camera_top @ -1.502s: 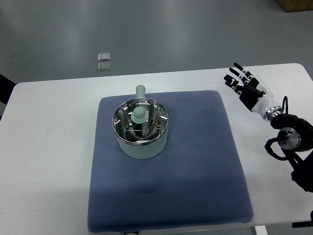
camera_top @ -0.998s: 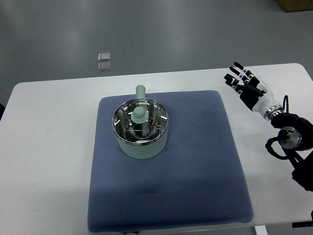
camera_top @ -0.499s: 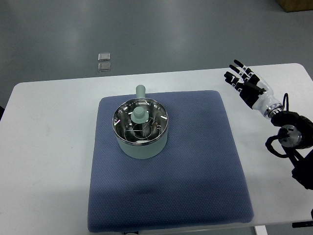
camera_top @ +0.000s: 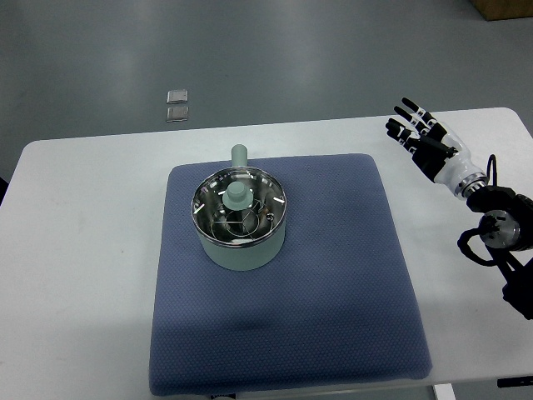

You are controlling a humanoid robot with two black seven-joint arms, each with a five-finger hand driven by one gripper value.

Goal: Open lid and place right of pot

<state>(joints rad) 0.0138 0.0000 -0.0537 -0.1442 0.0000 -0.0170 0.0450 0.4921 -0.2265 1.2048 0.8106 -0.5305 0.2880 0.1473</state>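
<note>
- The pot [camera_top: 243, 229] sits centre-left in the frame, its lid [camera_top: 239, 207] on it, well apart from the right hand [camera_top: 425, 142].
- That hand hovers at upper right, fingers spread, holding nothing.

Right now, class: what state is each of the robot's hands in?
Left hand: not in view.
Right hand: open, fingers spread, holding nothing, above the table's right side, away from the pot.

Even, bright overhead light, sharp focus all over; glare glints off the pot's [camera_top: 241, 225] steel rim, a soft shadow pools on the mat [camera_top: 333, 283], the table [camera_top: 83, 275] reads nearly blown white
</note>
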